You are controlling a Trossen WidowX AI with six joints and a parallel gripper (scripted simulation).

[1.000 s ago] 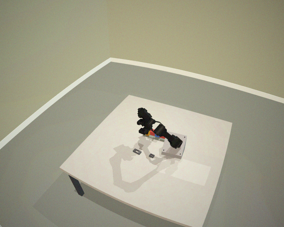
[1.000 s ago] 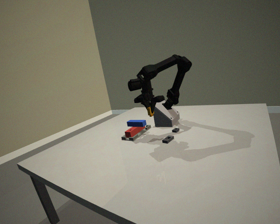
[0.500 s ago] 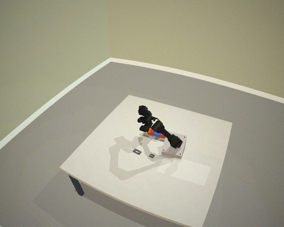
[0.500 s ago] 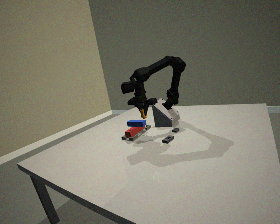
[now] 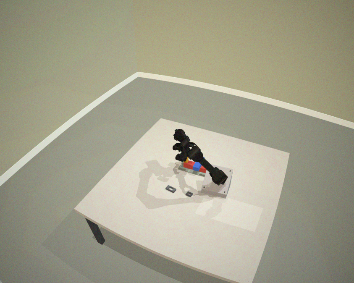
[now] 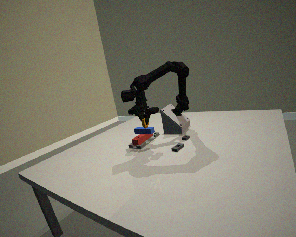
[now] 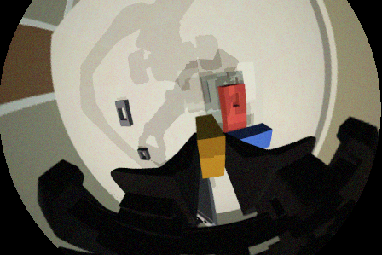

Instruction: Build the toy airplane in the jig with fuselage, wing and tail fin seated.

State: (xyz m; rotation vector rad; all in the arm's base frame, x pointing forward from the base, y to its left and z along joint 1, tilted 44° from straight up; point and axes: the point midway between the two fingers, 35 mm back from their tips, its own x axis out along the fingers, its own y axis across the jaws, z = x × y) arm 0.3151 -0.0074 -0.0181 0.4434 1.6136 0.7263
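Note:
The red fuselage [image 5: 187, 164] [image 6: 138, 140] [image 7: 228, 111] lies lengthwise in the grey-green cradle [image 5: 190, 172] [image 6: 139, 147] [image 7: 206, 89] and looks flat. The blue wing [image 5: 197, 166] [image 6: 144, 130] [image 7: 259, 139] sits crosswise on top of it; its tab is hidden. An open socket shows near the fuselage's far end in the wrist view. My gripper [image 6: 144, 122] [image 7: 206, 135] is shut on the yellow tail fin [image 5: 186, 159] [image 6: 144, 123] [image 7: 212, 158] and holds it upright above the fuselage. In the exterior view the fin appears just above the wing; the exact gap is unclear.
A larger dark holder [image 5: 174, 190] [image 6: 174, 149] [image 7: 128, 121] and a smaller dark holder [image 5: 191, 195] [image 6: 183, 138] [image 7: 147, 156] lie on the table [image 5: 134, 195] [image 6: 219, 186] beside the cradle. The arm's wedge-shaped base [image 5: 212, 190] [image 6: 170, 126] stands beyond the cradle's other end.

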